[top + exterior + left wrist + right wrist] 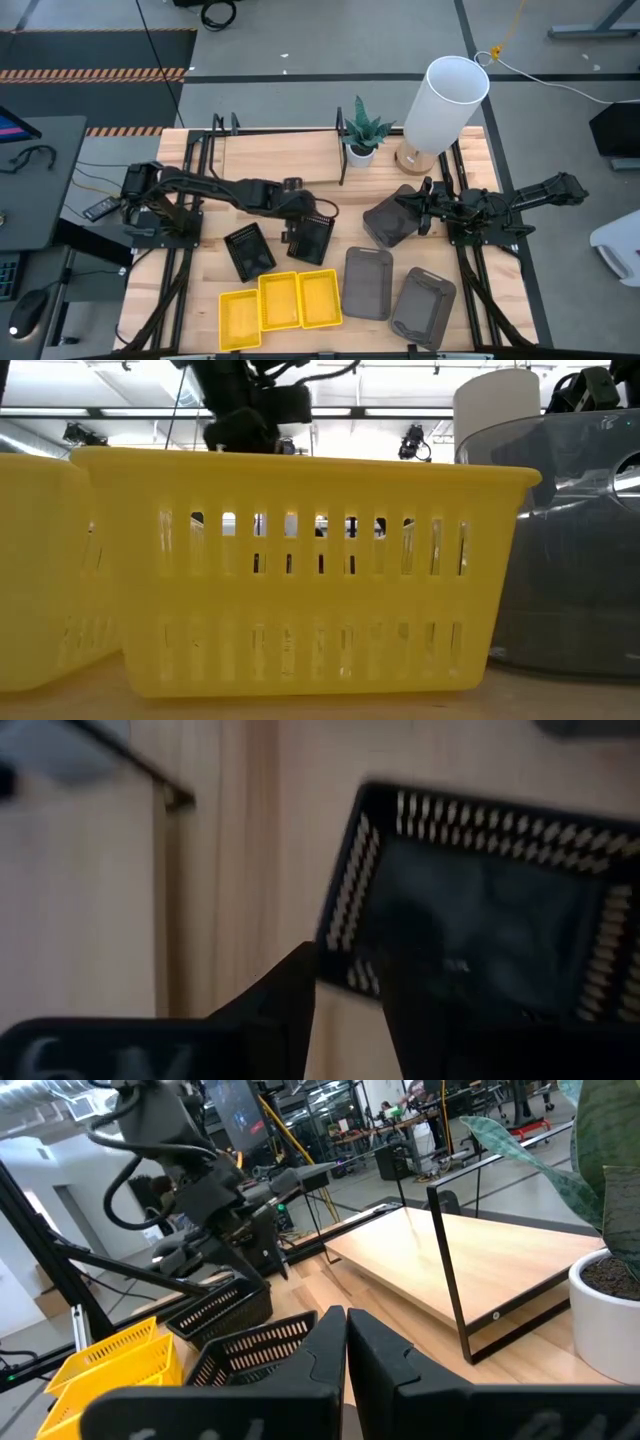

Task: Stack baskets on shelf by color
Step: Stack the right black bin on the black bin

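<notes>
The left claw [303,228] is seen over the middle of the desk [200,300], open above a black basket [312,238]; in the left wrist view its fingers [290,1005] are apart, with that basket's [480,910] corner beyond them. A second black basket [250,250] lies just to the left of this claw, tilted and apart from the first one; a third cannot be told apart. Three yellow baskets [281,305] are set side by side in a row on the desk, below the left claw toward the front edge; in the low view the nearest yellow basket [300,570] fills the frame. The right claw [422,208] is placed at a grey basket [390,218], which appears tilted and raised at the right of the desk; in the right wrist view its fingers [330,1350] are shown pressed together, though the grey basket itself is not seen between them, so whether it is pinched cannot be told. Two further grey baskets [395,292] lie flat below the right claw, near each other. The shelf [280,155] stands behind both claws at the back of the desk, its board bare. A white plant pot [361,153] is placed beside the shelf's right end rail, and a white cylinder [445,103] stands behind the right claw.
</notes>
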{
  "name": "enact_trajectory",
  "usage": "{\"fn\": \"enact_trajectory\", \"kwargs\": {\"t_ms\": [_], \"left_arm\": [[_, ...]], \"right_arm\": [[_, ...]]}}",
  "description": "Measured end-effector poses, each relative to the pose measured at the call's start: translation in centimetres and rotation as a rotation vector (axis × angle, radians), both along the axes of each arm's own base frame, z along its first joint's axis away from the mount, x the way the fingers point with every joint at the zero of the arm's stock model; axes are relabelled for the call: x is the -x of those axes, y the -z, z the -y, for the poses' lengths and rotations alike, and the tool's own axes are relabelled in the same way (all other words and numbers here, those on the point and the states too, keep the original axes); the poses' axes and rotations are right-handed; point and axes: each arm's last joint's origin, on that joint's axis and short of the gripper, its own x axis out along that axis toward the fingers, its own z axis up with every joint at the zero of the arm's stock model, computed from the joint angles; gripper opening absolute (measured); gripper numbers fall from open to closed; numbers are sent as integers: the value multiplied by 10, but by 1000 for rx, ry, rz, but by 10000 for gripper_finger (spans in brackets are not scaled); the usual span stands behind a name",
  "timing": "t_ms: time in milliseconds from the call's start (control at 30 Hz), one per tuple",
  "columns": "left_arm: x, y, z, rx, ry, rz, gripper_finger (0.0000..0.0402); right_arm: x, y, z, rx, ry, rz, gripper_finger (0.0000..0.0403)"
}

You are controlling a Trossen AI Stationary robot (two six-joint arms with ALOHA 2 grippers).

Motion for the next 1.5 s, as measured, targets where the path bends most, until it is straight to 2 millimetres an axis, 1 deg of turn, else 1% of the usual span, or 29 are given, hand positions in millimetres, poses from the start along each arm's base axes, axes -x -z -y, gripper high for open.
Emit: {"fn": "enact_trajectory", "kwargs": {"t_ms": [167,300,433,500,667,800,900,1033,1267,1400,1500], "left_arm": [[-10,4,-1,-105,136,127,117],[-13,7,0,-97,136,210,117],[-14,9,-2,-45,207,231,117],[-14,10,-8,-6,216,231,117],[-15,14,-31,29,127,213,117],[-14,10,-39,64,106,215,117],[-15,19,-45,107,89,181,117],[-18,38,-50,168,83,111,117],[-23,64,-49,181,102,31,117],[-24,74,-50,191,99,1,117],[-24,77,-50,194,97,-17,117]], "right_arm": [[0,0,0,0,0,0,19],[0,0,0,0,0,0,19],[0,0,0,0,0,0,19],[0,0,0,0,0,0,19],[0,0,0,0,0,0,19],[0,0,0,0,0,1,19],[0,0,0,0,0,1,19],[0,0,0,0,0,1,19],[0,0,0,0,0,1,19],[0,0,0,0,0,1,19],[0,0,0,0,0,0,19]]}}
